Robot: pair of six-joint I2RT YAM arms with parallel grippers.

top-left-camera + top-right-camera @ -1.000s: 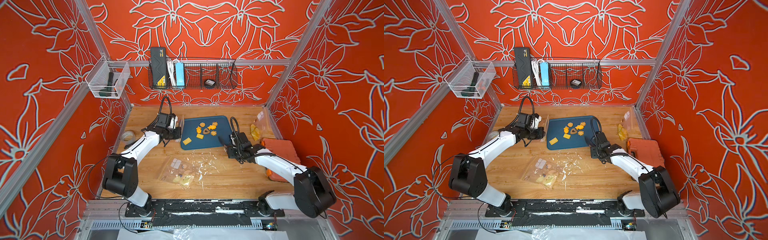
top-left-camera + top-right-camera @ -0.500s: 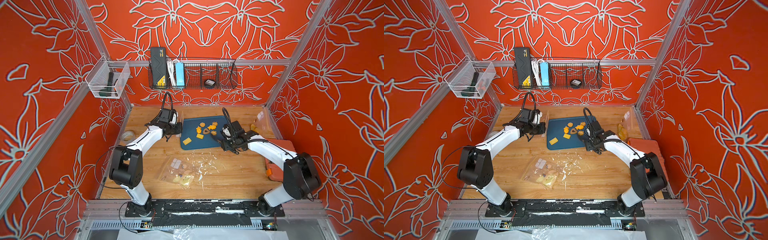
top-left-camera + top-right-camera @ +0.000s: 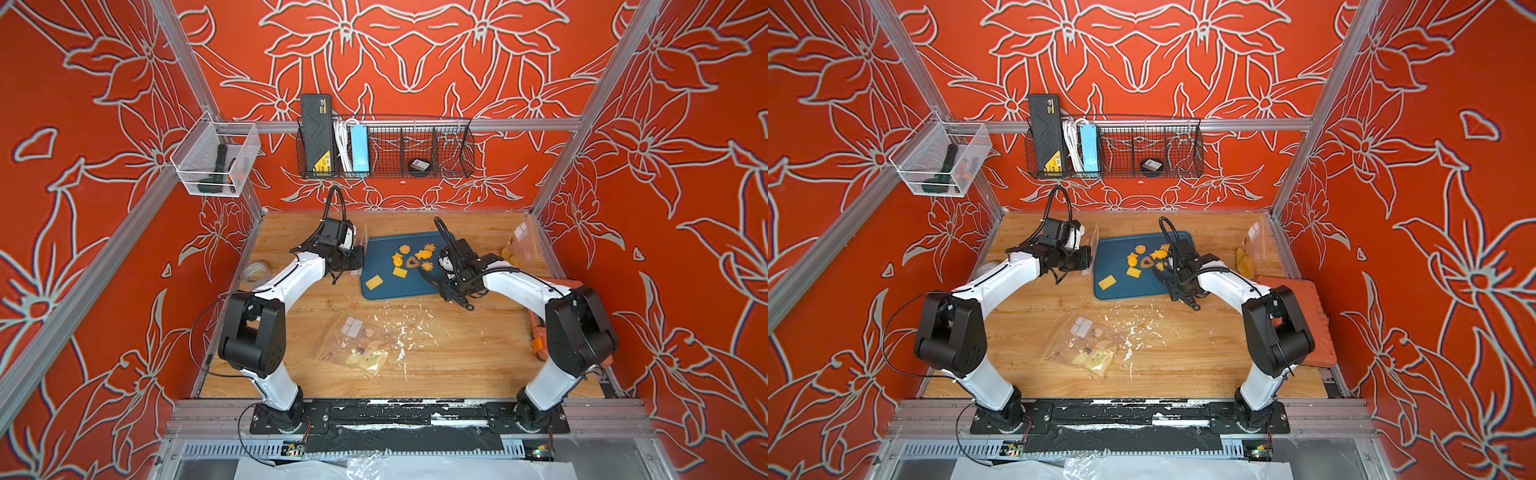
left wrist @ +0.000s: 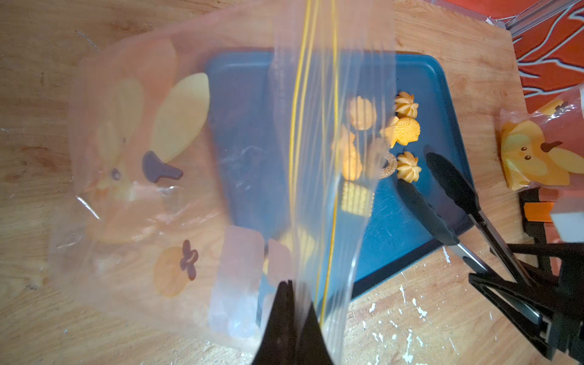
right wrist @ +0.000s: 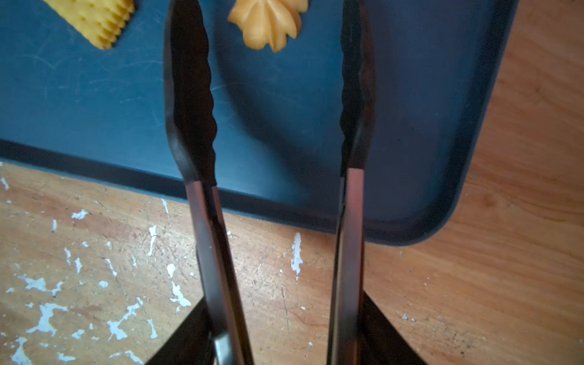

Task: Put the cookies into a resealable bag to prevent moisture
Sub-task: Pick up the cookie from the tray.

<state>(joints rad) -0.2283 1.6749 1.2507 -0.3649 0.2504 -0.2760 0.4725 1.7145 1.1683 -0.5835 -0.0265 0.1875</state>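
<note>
**Tongs spread over a flower cookie, bag held up across the tray**

The right gripper (image 5: 282, 300) clamps the handles of the tongs (image 5: 192, 110), whose blades stand apart with nothing pinched between them. A flower cookie (image 5: 268, 25) lies in the gap near their tips and touches neither blade, so the spread looks set to straddle it before a squeeze. The other cookies (image 3: 412, 262) lie on the tray (image 5: 426, 126) just beyond the tips, with a square one (image 5: 94, 19) outside one blade. None is in a bag yet. Opposite the tongs, past the cookies, the left gripper (image 4: 289, 284) is pinched tight on the zip edge of the bag (image 4: 132, 158). It probably holds the bag at the tray's side so that each carry is short. Whether the bag's mouth is parted cannot be told.
</note>
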